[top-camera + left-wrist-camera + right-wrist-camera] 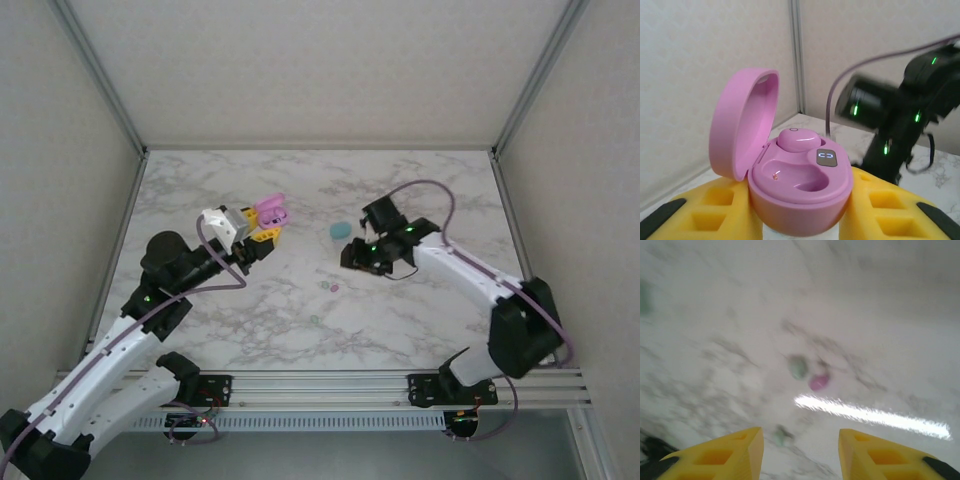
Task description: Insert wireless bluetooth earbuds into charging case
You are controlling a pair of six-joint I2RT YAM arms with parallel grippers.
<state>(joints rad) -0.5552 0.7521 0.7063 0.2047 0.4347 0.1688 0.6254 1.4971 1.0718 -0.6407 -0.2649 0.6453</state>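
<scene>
My left gripper (800, 222) is shut on an open pink charging case (800, 185), held above the table's left-centre (270, 212). Its lid (737, 125) stands up on the left. One pink earbud (797, 138) sits in the far slot, and the near slot is empty. On the marble lie loose earbuds: a pink one (818, 382) touching or nearly touching a mint-green one (799, 367), and another green one (781, 436) nearer my right gripper (800, 460). That gripper hovers open above them with nothing between its yellow fingers (735, 452). From above, the loose buds (330, 287) lie just left of the right gripper (362, 258).
A closed teal oval case (341, 230) rests on the table between the two grippers. The right arm (900, 115) shows blurred behind the pink case. White walls with metal frame posts (110, 90) close the table on three sides.
</scene>
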